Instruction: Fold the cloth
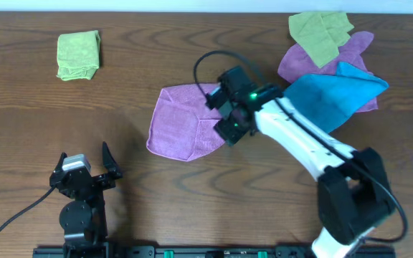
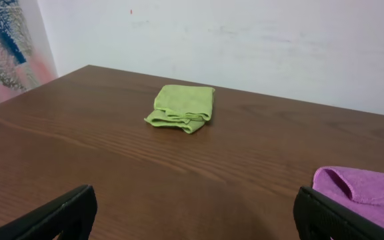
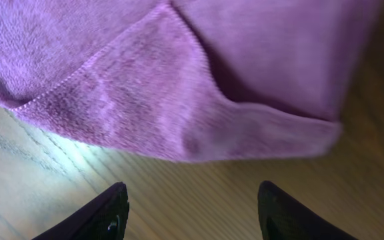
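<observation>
The purple-magenta cloth (image 1: 185, 120) lies in the middle of the table, partly folded, with one corner turned over onto itself. My right gripper (image 1: 231, 132) is open and empty at the cloth's right edge. In the right wrist view the cloth (image 3: 179, 87) fills the top, its folded edge just beyond my open fingers (image 3: 192, 213), which hover over bare wood. My left gripper (image 1: 92, 168) is open and empty at the front left, away from the cloth. The cloth's edge shows at the right of the left wrist view (image 2: 372, 193). No white tag is visible.
A folded green cloth (image 1: 78, 54) lies at the back left, also in the left wrist view (image 2: 182, 107). At the back right are a bright blue cloth (image 1: 335, 97), a second purple cloth (image 1: 350, 50) and another green cloth (image 1: 320, 32), heaped together.
</observation>
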### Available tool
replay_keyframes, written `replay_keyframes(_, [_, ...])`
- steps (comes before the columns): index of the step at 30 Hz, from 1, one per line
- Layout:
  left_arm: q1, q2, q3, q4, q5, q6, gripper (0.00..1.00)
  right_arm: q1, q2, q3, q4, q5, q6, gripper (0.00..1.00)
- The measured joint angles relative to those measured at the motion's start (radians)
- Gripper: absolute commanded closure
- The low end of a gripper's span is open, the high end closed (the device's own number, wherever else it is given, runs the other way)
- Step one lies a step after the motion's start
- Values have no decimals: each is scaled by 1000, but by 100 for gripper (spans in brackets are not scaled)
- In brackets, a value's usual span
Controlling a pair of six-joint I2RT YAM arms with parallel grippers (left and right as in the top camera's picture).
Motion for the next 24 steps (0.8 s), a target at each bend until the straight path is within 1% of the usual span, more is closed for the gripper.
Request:
replay_keyframes(7, [0, 0, 0, 0, 0, 0, 5, 13, 23, 0, 80, 0, -6, 38])
replay_keyframes(8, [0, 0, 0, 0, 0, 0, 5, 13, 33, 0, 90, 0, -7, 39])
replay_keyframes(10, [0, 0, 0, 0, 0, 0, 4, 13, 56, 0, 98, 0, -10, 44])
replay_keyframes(11, [0, 0, 0, 0, 0, 0, 4, 13, 63, 0, 100, 0, -10, 48])
replay_keyframes(13, [0, 0, 0, 0, 0, 0, 5, 14, 74, 0, 101, 0, -11, 64])
replay_keyframes(16, [0, 0, 0, 0, 0, 0, 5, 18, 82, 0, 101, 0, -13, 94])
replay_keyframes(17, [0, 0, 0, 0, 0, 0, 5, 18, 85, 0, 103, -1, -13, 99])
replay_keyframes(21, [0, 0, 0, 0, 0, 0, 5, 20, 94, 17, 80, -1, 18, 99])
replay_keyframes(24, [0, 0, 0, 0, 0, 0, 5, 20, 105, 131, 23, 0, 34, 99])
